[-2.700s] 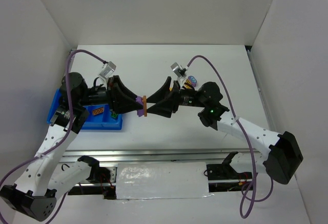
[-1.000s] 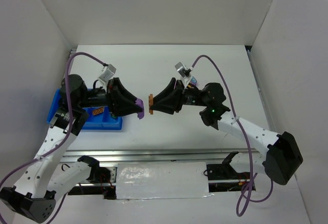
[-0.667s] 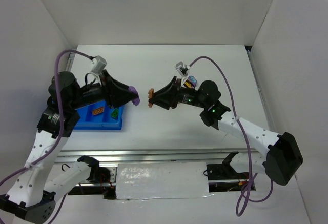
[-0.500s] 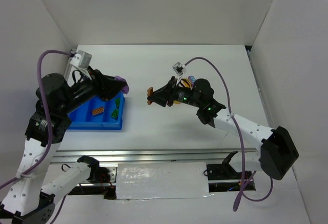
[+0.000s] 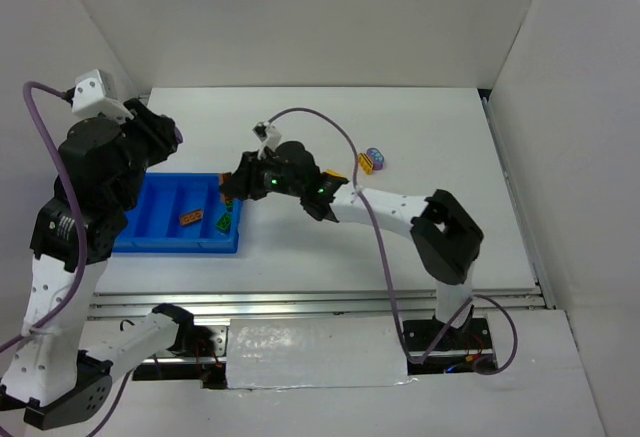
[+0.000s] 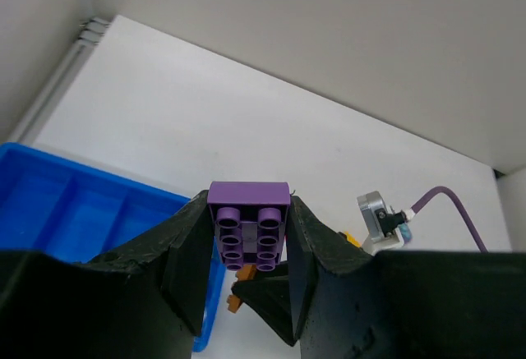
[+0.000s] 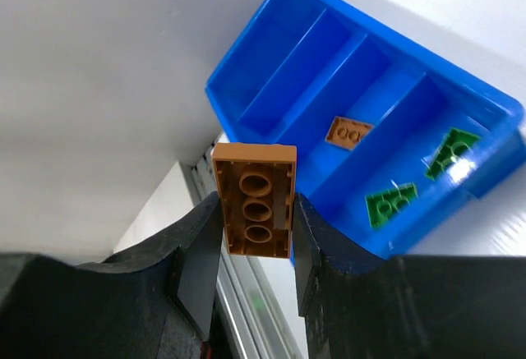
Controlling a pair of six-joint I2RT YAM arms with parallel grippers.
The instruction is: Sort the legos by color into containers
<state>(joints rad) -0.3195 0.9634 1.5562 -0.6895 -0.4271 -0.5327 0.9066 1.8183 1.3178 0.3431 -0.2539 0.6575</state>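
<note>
White table (image 5: pixel 430 127), white walls (image 5: pixel 300 17); L gripper (image 6: pixel 248 204) pinches purple lego (image 6: pixel 248 229), R gripper (image 7: pixel 256 211) pinches orange lego (image 7: pixel 255 195).

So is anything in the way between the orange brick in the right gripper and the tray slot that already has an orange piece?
Nothing visible. The right gripper holds the orange brick near the tray edge, and the slot with the orange piece lies open; the green pieces sit in the next slot.

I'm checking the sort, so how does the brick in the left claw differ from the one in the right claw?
The left claw holds a purple brick; the right claw an orange brick. The purple brick shows two rows of studs, the orange brick one row of three tubes. Only the orange brick shows its underside.
</note>
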